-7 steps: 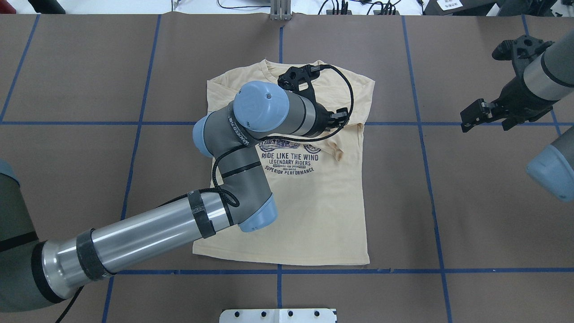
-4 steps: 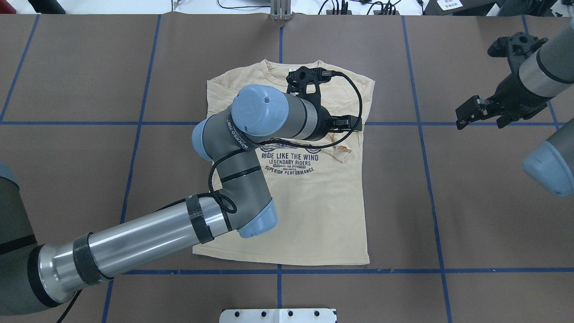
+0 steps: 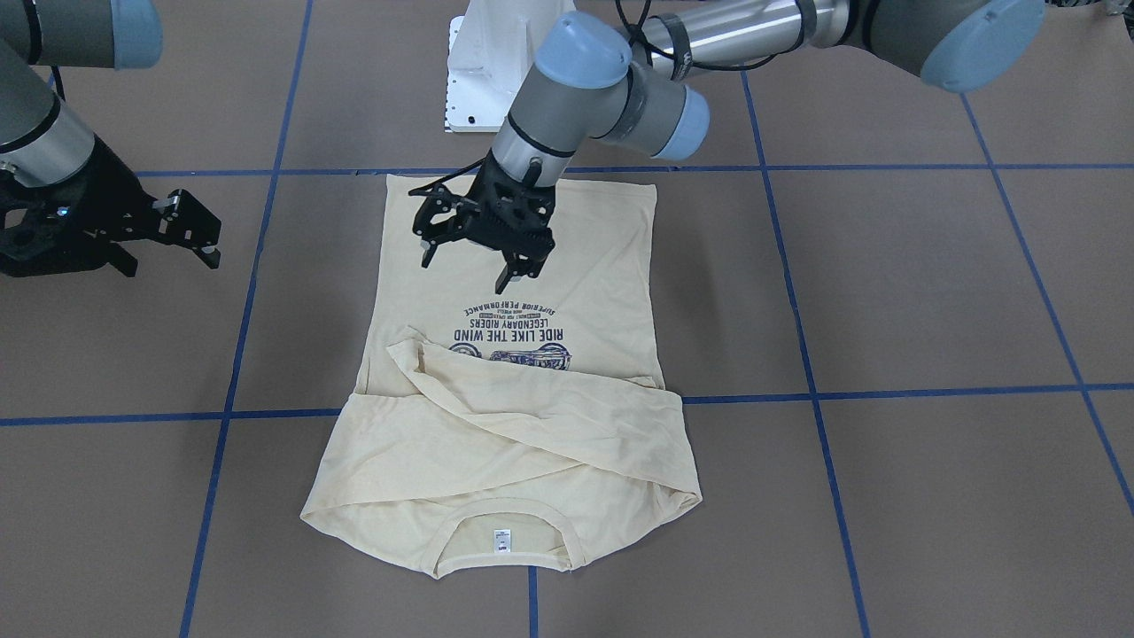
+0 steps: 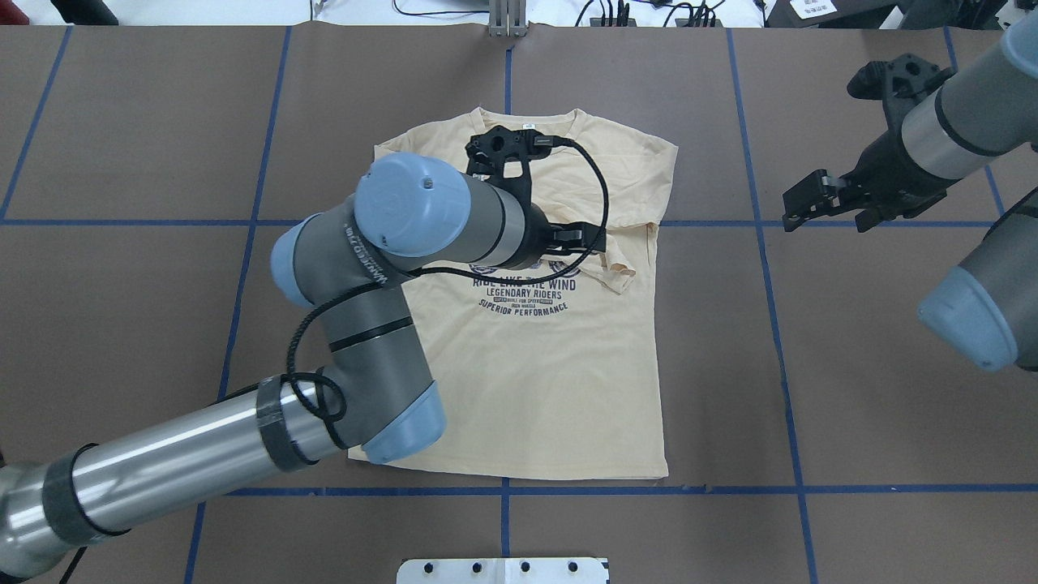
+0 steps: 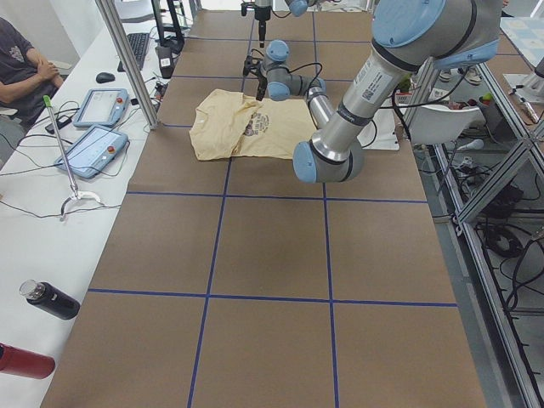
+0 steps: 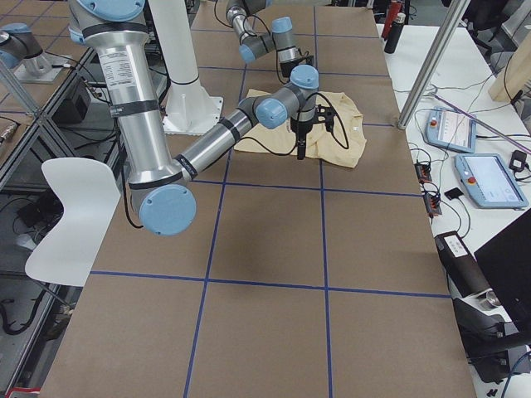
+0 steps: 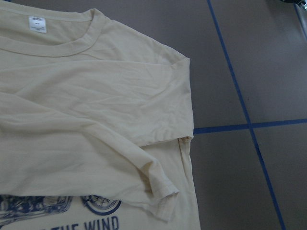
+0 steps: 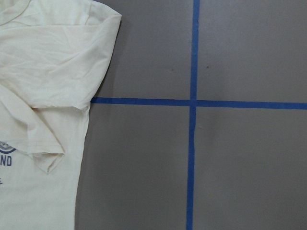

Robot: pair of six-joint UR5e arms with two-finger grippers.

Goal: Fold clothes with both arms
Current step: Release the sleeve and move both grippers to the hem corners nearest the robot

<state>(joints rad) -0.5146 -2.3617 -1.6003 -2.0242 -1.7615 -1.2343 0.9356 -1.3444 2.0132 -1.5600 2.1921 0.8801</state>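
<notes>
The cream-yellow T-shirt (image 4: 568, 389) lies flat and face up on the brown table, its collar at the far edge. Both long sleeves are folded across the chest (image 3: 514, 425), above the navy print. One sleeve cuff (image 4: 620, 276) lies by the shirt's right side and also shows in the left wrist view as cuff (image 7: 160, 203). My left gripper (image 3: 465, 266) hangs open over the middle of the shirt with nothing between its fingers; from overhead the left gripper (image 4: 580, 237) sits over the chest print. My right gripper (image 4: 799, 207) is open above bare table, right of the shirt.
The white pedestal base (image 3: 483, 71) stands at the robot's edge of the table. Blue tape lines (image 4: 762, 243) grid the brown cover. Beside the table are a seated person (image 5: 21, 59), two pendants (image 5: 93, 127) and bottles (image 5: 51, 299), and a white chair (image 6: 70, 207).
My left gripper has drawn back to the left, away from the folded sleeve's cuff, which stays lying on the shirt. The right gripper has moved left, toward the shirt's edge.
</notes>
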